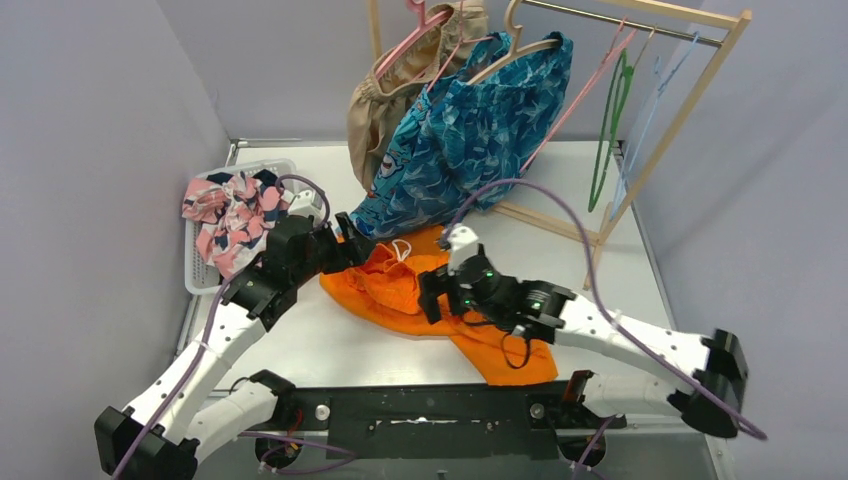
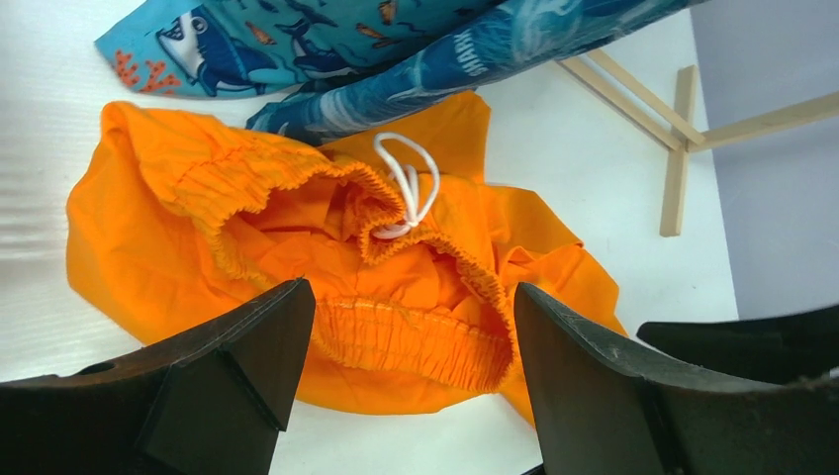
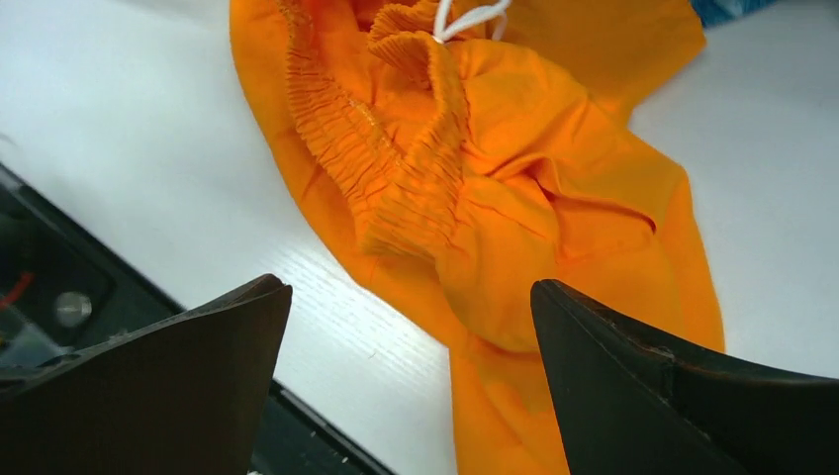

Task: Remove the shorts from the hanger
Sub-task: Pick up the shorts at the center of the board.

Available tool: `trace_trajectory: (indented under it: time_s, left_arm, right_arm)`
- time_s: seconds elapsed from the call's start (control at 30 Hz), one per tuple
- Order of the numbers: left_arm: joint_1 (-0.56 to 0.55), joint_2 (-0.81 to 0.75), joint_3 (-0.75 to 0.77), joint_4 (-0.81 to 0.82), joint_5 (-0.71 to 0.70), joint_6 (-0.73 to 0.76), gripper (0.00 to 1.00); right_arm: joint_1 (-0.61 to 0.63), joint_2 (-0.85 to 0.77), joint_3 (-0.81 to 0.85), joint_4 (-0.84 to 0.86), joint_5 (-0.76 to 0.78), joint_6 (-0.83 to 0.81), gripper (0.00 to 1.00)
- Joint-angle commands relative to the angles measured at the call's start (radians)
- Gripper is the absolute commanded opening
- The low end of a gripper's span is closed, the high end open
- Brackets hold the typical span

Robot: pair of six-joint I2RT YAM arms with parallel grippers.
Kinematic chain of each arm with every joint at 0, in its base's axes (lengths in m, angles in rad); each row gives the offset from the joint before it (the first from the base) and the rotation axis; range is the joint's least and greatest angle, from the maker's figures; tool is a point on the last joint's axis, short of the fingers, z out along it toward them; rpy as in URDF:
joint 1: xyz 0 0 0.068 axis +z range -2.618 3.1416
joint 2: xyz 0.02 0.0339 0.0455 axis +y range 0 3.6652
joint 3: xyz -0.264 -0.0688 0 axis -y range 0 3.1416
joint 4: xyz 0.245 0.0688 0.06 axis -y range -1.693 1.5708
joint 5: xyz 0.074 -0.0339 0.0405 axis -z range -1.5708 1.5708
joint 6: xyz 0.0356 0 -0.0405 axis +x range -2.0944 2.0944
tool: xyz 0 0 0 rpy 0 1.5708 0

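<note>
orange shorts (image 1: 400, 290) lie crumpled on the table (image 1: 300, 345), off any hanger. pink patterned shorts (image 1: 232, 215) sit in the basket (image 1: 196, 277) at left. tan shorts (image 1: 375, 110) and blue print shorts (image 1: 480, 130) hang on the far rack (image 1: 690, 110), not yet removed. left gripper (image 2: 411, 307) and right gripper (image 3: 411, 297) hover spread and empty above the orange pair.

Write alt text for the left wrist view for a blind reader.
Crumpled orange shorts lie on the white table, waistband and white drawstring showing, between the left gripper's open black fingers. Turquoise shark-print shorts and darker blue printed shorts cross the top; a wooden rack base is at right.
</note>
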Motion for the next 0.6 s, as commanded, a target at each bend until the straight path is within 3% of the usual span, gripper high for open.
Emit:
trace_trajectory:
  time_s: [0.0, 0.13, 0.33, 0.57]
  left_arm:
    - [0.013, 0.010, 0.036, -0.040, -0.079, -0.052, 0.74]
    - [0.019, -0.002, 0.024, -0.060, -0.116, -0.073, 0.74]
    - [0.024, -0.031, -0.025, -0.068, -0.131, -0.115, 0.74]
    - [0.026, -0.069, -0.113, -0.015, -0.124, -0.152, 0.74]
  right_arm:
    - [0.122, 0.194, 0.153, 0.020, 0.324, -0.170, 0.97]
    - [0.125, 0.358, 0.243, -0.015, 0.412, -0.174, 0.98]
    - [0.006, 0.438, 0.269, 0.000, 0.235, -0.111, 0.92]
    - [-0.027, 0.471, 0.236, 0.024, 0.106, -0.080, 0.88]
